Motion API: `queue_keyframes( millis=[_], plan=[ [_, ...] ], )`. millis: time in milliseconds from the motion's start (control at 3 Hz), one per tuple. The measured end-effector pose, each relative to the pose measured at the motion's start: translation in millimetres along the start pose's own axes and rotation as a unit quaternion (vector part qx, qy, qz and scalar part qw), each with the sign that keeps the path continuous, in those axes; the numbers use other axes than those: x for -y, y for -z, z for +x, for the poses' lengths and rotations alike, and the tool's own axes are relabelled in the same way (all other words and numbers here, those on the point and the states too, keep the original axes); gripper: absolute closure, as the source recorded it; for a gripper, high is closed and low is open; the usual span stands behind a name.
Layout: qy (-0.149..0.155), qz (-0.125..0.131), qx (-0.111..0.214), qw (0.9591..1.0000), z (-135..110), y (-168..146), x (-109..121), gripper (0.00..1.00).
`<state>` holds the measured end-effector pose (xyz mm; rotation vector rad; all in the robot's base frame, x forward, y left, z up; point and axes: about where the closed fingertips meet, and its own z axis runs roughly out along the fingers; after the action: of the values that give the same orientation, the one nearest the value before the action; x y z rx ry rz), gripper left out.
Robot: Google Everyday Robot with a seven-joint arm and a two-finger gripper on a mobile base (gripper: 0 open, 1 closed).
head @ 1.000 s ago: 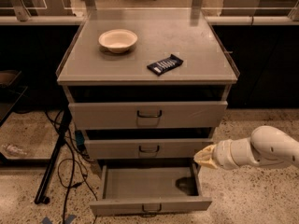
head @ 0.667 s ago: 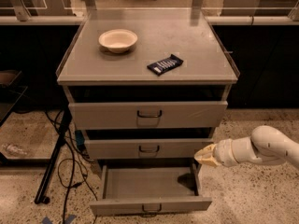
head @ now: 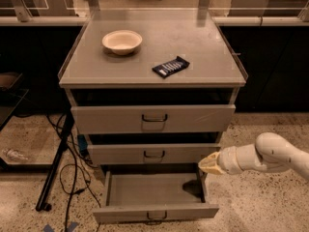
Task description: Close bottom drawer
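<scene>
Your arm [head: 270,153] comes in from the right, its white forearm lying almost level and pointing left, with a rounded joint bulging behind the wrist. Your gripper [head: 208,163] sits at the tip, cream-coloured, hanging well below the front right corner of the tabletop [head: 203,42].

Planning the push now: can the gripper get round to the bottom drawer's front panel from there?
Probably yes. The gripper hangs just above the right wall of the pulled-out bottom drawer, behind its front panel. Only the panel's right edge lies between; it would need to swing outward and round.
</scene>
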<state>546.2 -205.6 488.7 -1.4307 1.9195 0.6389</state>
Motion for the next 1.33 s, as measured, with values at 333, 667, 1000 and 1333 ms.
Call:
queue_keyframes(
  millis=[333, 667, 1000, 1333],
  plan=[
    [-0.037, -0.018, 0.009, 0.9991, 26.4, -28.0, -38.7, 1.0],
    [-0.094, -0.033, 0.018, 0.9948, 69.0, -71.9, -103.7, 1.0],
    [-0.118, -0.027, 0.019, 0.9925, 101.3, -103.2, -131.7, 1.0],
    [-0.12, -0.018, 0.02, 0.9924, 130.0, -138.9, -135.5, 1.0]
  ],
)
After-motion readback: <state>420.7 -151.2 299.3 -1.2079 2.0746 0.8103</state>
